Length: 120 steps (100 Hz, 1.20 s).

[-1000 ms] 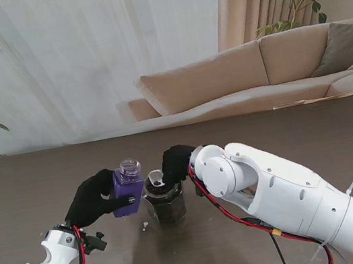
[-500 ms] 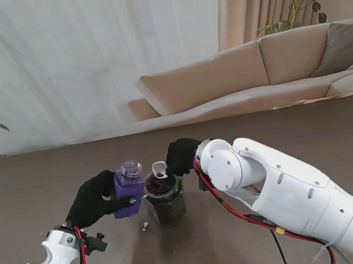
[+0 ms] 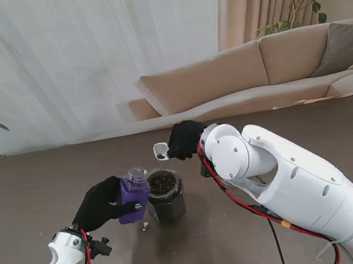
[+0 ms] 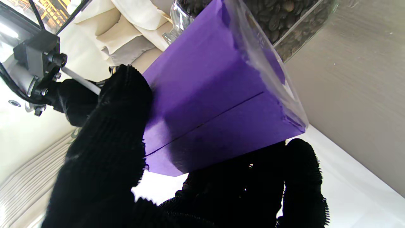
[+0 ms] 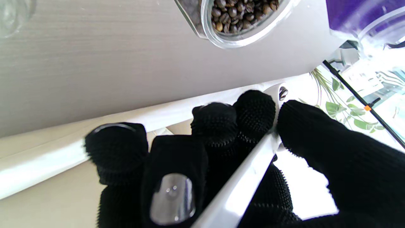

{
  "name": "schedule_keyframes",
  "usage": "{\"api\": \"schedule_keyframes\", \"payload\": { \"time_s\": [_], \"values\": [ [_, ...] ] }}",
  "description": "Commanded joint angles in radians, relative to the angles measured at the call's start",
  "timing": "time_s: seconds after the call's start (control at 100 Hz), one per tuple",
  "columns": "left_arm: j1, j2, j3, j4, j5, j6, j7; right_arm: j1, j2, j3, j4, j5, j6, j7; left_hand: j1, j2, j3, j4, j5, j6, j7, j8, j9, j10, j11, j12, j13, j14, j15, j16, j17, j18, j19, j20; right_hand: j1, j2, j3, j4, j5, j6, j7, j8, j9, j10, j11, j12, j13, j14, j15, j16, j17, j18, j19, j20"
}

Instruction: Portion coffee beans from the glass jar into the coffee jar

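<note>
A glass jar full of dark coffee beans stands on the table in the middle; its open mouth also shows in the right wrist view. My left hand is shut on the purple-labelled coffee jar, tilted with its open neck toward the glass jar; its purple side fills the left wrist view. My right hand is shut on a white scoop with beans in its bowl, held above and beyond the glass jar. The scoop's handle runs between my fingers.
A few small white specks lie on the brown table near the glass jar's base. A beige sofa and white curtain stand beyond the table's far edge. Potted plants sit at both sides.
My right hand lifted the scoop out of the glass jar and up, away from me. My left hand tilted the coffee jar toward the glass jar and brought it nearer.
</note>
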Motion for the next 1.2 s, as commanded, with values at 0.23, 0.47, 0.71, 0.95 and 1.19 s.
{"api": "schedule_keyframes", "payload": {
  "time_s": [0.23, 0.47, 0.71, 0.95, 1.19],
  "values": [
    [-0.020, 0.002, 0.011, 0.003, -0.012, 0.002, -0.035, -0.021, -0.004, 0.028, -0.079, 0.002, 0.017, -0.011, 0.196, 0.131, 0.341, 0.069, 0.089, -0.039, 0.393, 0.063, 0.078, -0.073, 0.073, 0.025, 0.019, 0.041, -0.005, 0.011, -0.032, -0.055, 0.048, 0.022, 0.008, 0.003, 0.057, 0.033, 0.065, 0.119, 0.020, -0.003, 0.090, 0.102, 0.037, -0.008, 0.005, -0.098, 0.040, -0.001, 0.141, 0.041, 0.046, -0.007],
    [-0.043, 0.003, 0.021, 0.009, -0.023, -0.005, -0.048, -0.053, -0.003, 0.033, -0.120, -0.001, -0.007, -0.021, 0.195, 0.131, 0.342, 0.069, 0.089, -0.040, 0.394, 0.064, 0.078, -0.073, 0.072, 0.025, 0.019, 0.039, -0.005, 0.011, -0.032, -0.055, 0.048, 0.023, 0.007, 0.011, 0.052, 0.034, 0.063, 0.118, 0.013, -0.001, 0.089, 0.100, 0.030, -0.008, 0.005, -0.102, 0.033, -0.004, 0.140, 0.044, 0.042, -0.009],
    [-0.052, 0.005, 0.023, 0.014, -0.028, -0.015, -0.055, -0.073, 0.003, 0.029, -0.139, -0.012, -0.044, -0.014, 0.195, 0.131, 0.343, 0.069, 0.088, -0.041, 0.394, 0.064, 0.079, -0.074, 0.072, 0.026, 0.019, 0.039, -0.006, 0.011, -0.031, -0.056, 0.047, 0.023, 0.007, 0.014, 0.047, 0.034, 0.063, 0.115, 0.005, 0.005, 0.089, 0.100, 0.022, -0.004, 0.006, -0.103, 0.028, -0.008, 0.138, 0.043, 0.036, -0.012],
    [-0.053, 0.005, 0.020, 0.014, -0.030, -0.029, -0.056, -0.077, 0.008, 0.021, -0.133, -0.022, -0.082, -0.001, 0.195, 0.130, 0.343, 0.069, 0.089, -0.040, 0.394, 0.063, 0.079, -0.073, 0.072, 0.025, 0.019, 0.039, -0.006, 0.011, -0.031, -0.056, 0.047, 0.023, 0.004, 0.020, 0.041, 0.035, 0.061, 0.108, -0.002, 0.008, 0.088, 0.096, 0.014, -0.002, 0.006, -0.103, 0.025, -0.010, 0.136, 0.039, 0.027, -0.016],
    [-0.057, 0.005, 0.020, 0.020, -0.031, -0.043, -0.055, -0.084, 0.016, 0.026, -0.119, -0.053, -0.177, 0.009, 0.196, 0.131, 0.344, 0.069, 0.090, -0.039, 0.394, 0.063, 0.079, -0.073, 0.071, 0.025, 0.018, 0.040, -0.007, 0.011, -0.031, -0.057, 0.046, 0.023, -0.008, 0.044, 0.029, 0.039, 0.057, 0.094, -0.014, 0.017, 0.086, 0.086, -0.004, 0.000, 0.006, -0.109, 0.012, -0.016, 0.131, 0.029, 0.008, -0.023]
  ]
}}
